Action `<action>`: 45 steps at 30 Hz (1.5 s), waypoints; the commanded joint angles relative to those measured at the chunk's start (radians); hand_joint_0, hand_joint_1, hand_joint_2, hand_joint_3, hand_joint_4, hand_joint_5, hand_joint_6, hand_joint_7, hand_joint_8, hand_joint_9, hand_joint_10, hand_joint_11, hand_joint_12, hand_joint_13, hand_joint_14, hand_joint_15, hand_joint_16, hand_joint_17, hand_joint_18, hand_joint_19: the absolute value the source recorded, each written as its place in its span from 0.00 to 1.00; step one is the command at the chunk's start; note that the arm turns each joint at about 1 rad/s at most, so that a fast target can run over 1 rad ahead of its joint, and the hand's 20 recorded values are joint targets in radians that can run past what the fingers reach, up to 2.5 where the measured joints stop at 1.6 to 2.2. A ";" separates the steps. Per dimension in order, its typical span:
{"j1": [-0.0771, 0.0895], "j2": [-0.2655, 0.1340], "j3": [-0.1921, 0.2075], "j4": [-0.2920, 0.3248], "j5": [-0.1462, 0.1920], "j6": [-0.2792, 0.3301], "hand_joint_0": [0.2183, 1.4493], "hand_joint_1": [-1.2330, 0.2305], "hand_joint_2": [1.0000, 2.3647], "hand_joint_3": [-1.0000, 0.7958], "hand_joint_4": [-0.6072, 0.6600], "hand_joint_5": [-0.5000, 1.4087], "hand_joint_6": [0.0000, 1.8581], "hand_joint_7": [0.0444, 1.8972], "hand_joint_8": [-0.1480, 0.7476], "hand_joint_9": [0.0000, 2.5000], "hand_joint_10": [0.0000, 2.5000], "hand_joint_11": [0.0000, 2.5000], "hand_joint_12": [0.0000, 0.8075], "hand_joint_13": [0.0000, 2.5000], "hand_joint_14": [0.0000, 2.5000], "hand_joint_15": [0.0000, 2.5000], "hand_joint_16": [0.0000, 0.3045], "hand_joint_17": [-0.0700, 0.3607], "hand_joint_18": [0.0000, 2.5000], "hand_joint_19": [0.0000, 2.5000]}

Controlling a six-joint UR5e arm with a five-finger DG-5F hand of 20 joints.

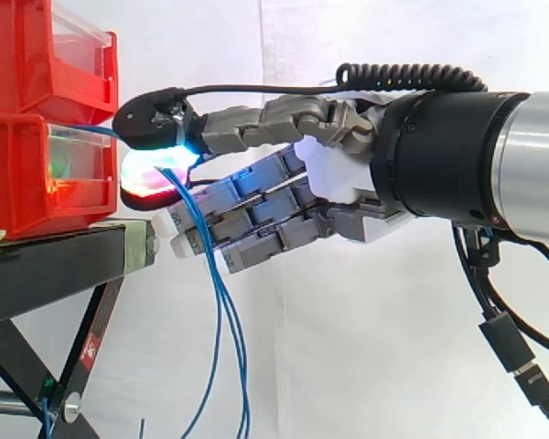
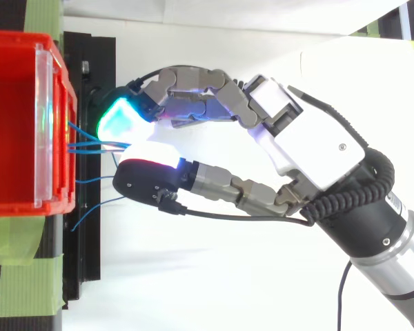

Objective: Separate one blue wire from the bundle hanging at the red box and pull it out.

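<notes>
A bundle of thin blue wires (image 2: pixel 83 147) comes out of the front of the red box (image 2: pixel 14 117) and hangs down past the stand's edge (image 1: pixel 221 329). My hand (image 2: pixel 310 148) reaches in from the right, right at the box front. Its fingers are curled, with a green-glowing fingertip (image 2: pixel 121 118) and a white thumb pad (image 2: pixel 152 152) closed together on wires running from the box. How many wires lie in the pinch I cannot tell. Two more blue wires (image 2: pixel 93 181) leave the box beside the thumb, outside the pinch. In the side view the hand (image 1: pixel 334 174) is level with the lower red box (image 1: pixel 27 174).
A second red bin (image 1: pixel 37 55) sits on top of the lower one. Both rest on a black stand (image 1: pixel 55 265) with slanted legs below. Green tape (image 2: pixel 21 276) holds the stand's surface near the box. White curtain lies behind and below the hand.
</notes>
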 commanded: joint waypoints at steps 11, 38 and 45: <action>0.000 0.010 0.002 -0.038 0.000 0.067 0.32 0.33 0.00 0.58 0.56 0.19 0.46 0.43 0.68 0.42 0.01 0.19 0.60 0.38 0.00 0.16 0.19 0.46 0.39 0.10; 0.013 0.018 0.002 -0.258 -0.004 0.366 0.32 0.33 0.01 0.57 0.56 0.19 0.46 0.43 0.70 0.46 0.01 0.20 0.61 0.40 0.01 0.16 0.18 0.44 0.37 0.10; 0.017 0.018 0.002 -0.310 -0.001 0.412 0.32 0.33 0.01 0.57 0.56 0.19 0.46 0.43 0.70 0.47 0.01 0.22 0.61 0.40 0.01 0.16 0.18 0.44 0.37 0.10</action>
